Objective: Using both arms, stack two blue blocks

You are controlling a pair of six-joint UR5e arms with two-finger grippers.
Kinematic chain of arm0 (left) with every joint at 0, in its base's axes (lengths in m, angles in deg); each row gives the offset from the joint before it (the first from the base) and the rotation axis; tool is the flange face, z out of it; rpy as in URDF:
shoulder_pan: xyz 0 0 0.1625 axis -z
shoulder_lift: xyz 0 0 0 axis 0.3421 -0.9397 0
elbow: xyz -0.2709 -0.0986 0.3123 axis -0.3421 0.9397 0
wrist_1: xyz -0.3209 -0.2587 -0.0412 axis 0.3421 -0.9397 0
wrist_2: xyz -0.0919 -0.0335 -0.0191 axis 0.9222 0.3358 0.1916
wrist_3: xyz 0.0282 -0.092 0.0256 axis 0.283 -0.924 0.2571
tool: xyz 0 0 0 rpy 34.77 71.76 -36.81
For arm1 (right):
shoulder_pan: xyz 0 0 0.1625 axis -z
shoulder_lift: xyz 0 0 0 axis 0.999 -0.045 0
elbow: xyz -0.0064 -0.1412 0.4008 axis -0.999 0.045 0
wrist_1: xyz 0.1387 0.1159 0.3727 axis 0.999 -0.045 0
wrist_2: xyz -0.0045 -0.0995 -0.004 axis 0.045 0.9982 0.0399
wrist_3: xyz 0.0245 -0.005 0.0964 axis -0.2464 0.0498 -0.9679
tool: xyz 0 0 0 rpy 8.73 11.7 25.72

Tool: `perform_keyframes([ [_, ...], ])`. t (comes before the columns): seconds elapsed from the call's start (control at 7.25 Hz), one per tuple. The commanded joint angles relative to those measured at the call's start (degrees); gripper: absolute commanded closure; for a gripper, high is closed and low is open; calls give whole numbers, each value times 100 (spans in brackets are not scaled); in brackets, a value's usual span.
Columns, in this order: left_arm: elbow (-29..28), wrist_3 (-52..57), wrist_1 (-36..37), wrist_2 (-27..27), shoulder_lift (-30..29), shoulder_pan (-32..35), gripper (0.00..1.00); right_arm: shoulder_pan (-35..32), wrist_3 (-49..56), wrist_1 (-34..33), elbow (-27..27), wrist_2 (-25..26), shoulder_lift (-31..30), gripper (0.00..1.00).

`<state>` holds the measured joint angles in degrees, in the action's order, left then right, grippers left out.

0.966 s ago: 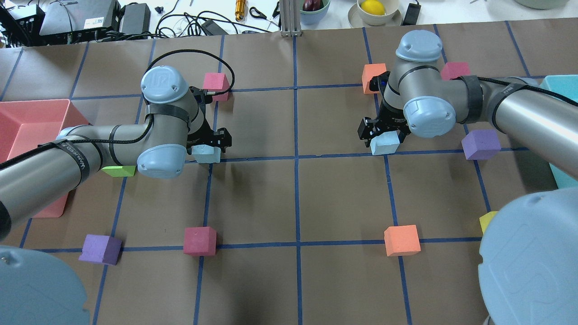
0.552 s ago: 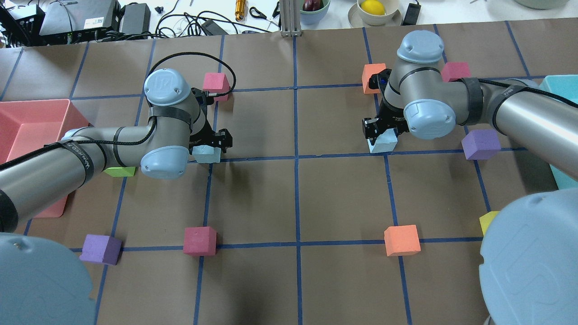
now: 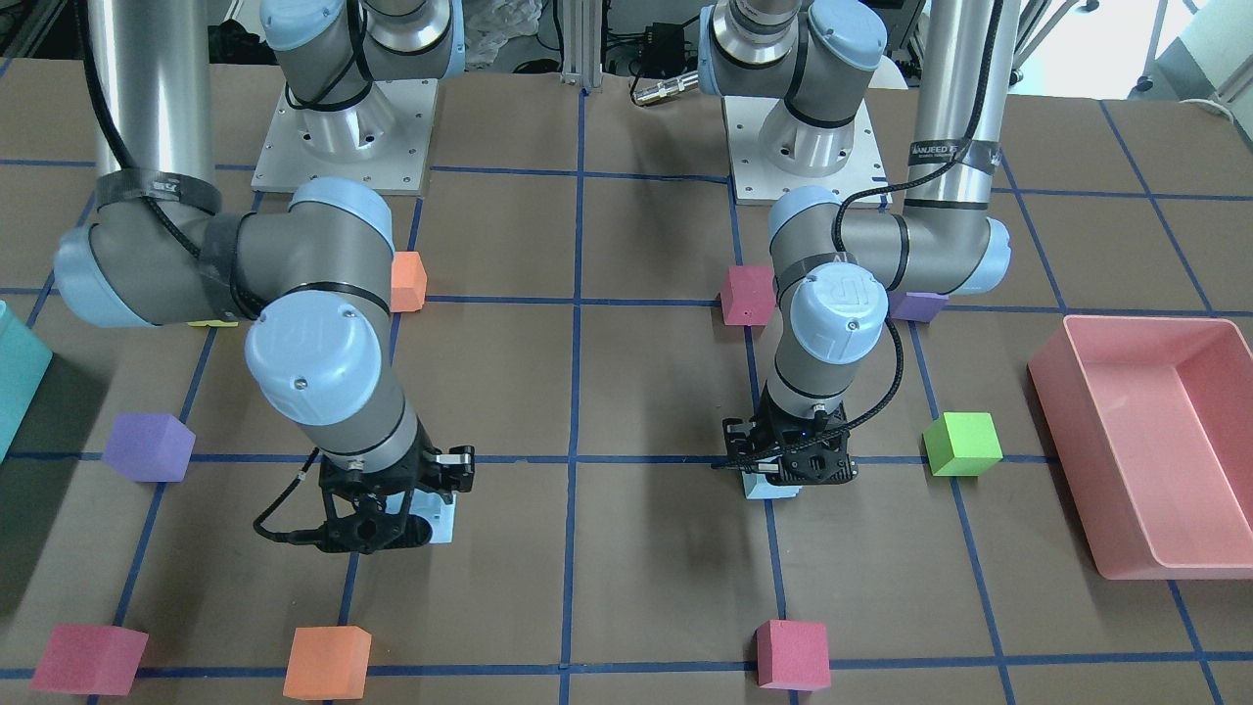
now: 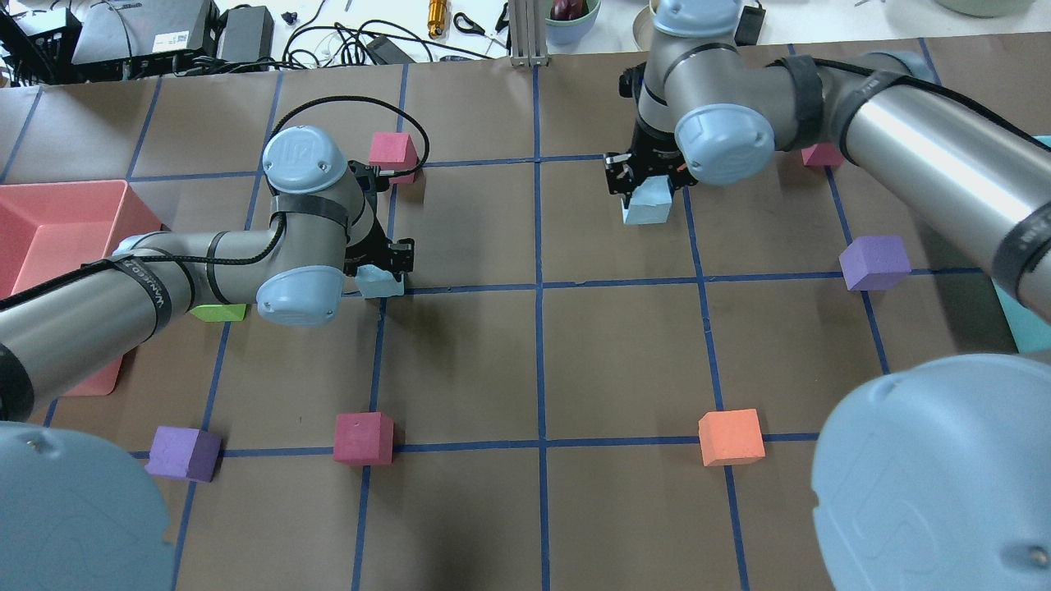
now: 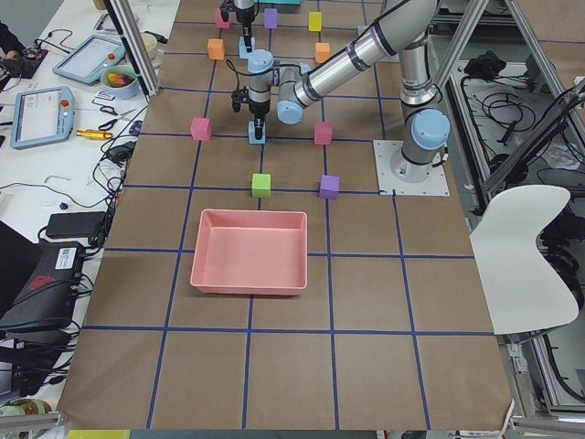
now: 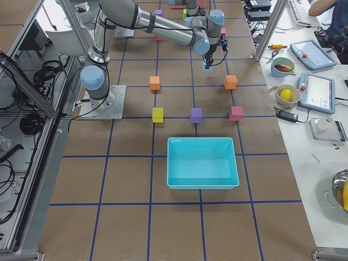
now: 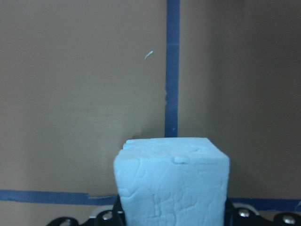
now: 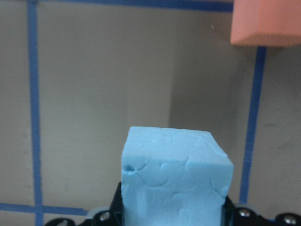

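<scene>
Pickup looks done: right gripper pinches one blue block between its jaws, left gripper likewise clamps the other block. Next, one must be set squarely atop its mate.

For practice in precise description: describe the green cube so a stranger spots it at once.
Find the big pink tray on the robot's left. The green cube sits between it and the left gripper. Unlike the purple cube and the blue block in that gripper, it is bright green.
</scene>
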<state>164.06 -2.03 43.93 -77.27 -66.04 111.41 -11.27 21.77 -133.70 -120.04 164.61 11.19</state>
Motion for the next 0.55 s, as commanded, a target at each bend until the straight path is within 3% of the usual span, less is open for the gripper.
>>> perform_keyframes([
  [0.0,-17,9,1,-9,109,0,100,-605,-834,174,1422,-49,1020,100],
  [0.14,-25,62,1,-253,170,0,100,-721,-959,183,1741,-49,1321,100],
  [0.41,-217,62,-138,-334,259,9,100,-792,-1083,183,1798,-67,1490,100],
])
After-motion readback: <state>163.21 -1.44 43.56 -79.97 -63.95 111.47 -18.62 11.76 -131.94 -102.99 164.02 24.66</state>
